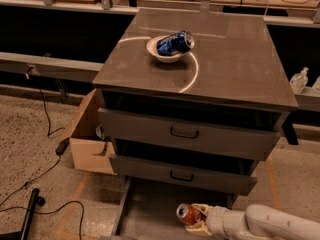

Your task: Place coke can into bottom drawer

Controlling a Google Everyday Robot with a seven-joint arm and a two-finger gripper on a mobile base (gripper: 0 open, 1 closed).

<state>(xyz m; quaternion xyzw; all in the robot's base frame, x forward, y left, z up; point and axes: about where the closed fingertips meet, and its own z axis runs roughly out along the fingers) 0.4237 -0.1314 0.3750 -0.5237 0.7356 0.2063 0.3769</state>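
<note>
While over bottom drawer (pixel 149 210), gripper (pixel 196 218) round can (pixel 186 214)

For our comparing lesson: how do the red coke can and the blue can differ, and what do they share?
The coke can is red; the blue can is dark blue. The coke can is low over the open bottom drawer; the blue can is up on the cabinet top. The hand, at lower right, grips the coke can; the blue can lies in a white bowl. Both are tipped sideways.
</note>
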